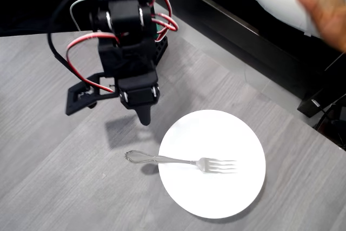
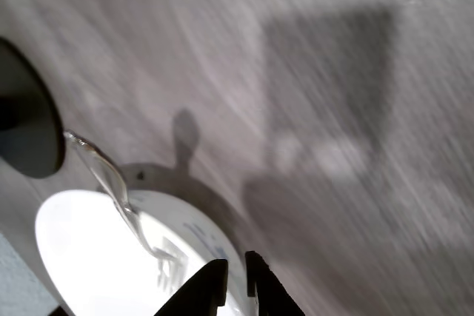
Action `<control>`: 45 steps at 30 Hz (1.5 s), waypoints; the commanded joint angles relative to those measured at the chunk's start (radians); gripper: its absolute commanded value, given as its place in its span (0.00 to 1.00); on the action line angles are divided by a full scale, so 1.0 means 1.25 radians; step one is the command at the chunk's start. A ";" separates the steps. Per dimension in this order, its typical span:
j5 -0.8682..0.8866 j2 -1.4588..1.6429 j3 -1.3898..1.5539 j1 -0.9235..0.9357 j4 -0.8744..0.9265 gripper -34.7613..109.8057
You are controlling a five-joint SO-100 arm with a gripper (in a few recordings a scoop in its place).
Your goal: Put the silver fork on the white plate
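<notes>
1. Overhead view: the white plate (image 1: 212, 164) lies on the grey wood-grain surface (image 1: 54, 177), toward the lower right.
2. The silver fork (image 1: 181, 160) lies across the plate's left rim. Its tines rest on the white inside of the plate and point right, while its rounded handle end sticks out over the surface to the left of the plate.
3. The plate holds nothing but the tine end of the fork.
4. The black arm, with red and white wires, stands at the upper left. Its fingers (image 1: 143, 116) point down at the surface just above and left of the plate, apart from the fork and holding nothing. From this angle I cannot tell how far they are parted.
5. A person's hand (image 1: 324, 6) shows at the top right corner, well apart from the plate.
6. Wrist view: the picture is blurred. The two dark fingers (image 2: 235, 280) stand at the bottom edge with only a narrow gap between them and nothing gripped.
7. The plate (image 2: 81, 249) sits at the lower left, with the fork (image 2: 118, 197) running from the surface onto it, tines on the white.
</notes>
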 commanded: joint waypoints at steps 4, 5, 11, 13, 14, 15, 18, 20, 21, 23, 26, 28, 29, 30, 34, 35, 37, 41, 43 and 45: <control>0.029 0.058 0.083 -0.026 -0.065 0.24; 0.033 0.076 0.103 -0.026 -0.075 0.24; 0.060 0.279 0.287 -0.018 -0.148 0.24; 0.071 0.378 0.341 -0.025 -0.112 0.24; 0.071 0.437 0.369 -0.026 -0.090 0.24; 0.072 0.504 0.385 -0.026 -0.044 0.24; 0.067 0.587 0.384 -0.009 0.027 0.24; 0.067 0.588 0.385 -0.001 0.034 0.24; 0.067 0.588 0.385 0.004 0.034 0.24; 0.072 0.588 0.385 0.017 0.038 0.24; 0.083 0.588 0.385 0.047 0.044 0.24; 0.087 0.588 0.385 0.067 0.049 0.24; 0.090 0.588 0.385 0.082 0.049 0.24; 0.091 0.588 0.385 0.096 0.050 0.24; 0.090 0.588 0.385 0.115 0.050 0.24; 0.087 0.588 0.385 0.115 0.052 0.24; 0.087 0.588 0.385 0.115 0.052 0.24; 0.086 0.588 0.385 0.115 0.052 0.24; 0.086 0.588 0.385 0.115 0.052 0.24; 0.086 0.588 0.385 0.115 0.052 0.24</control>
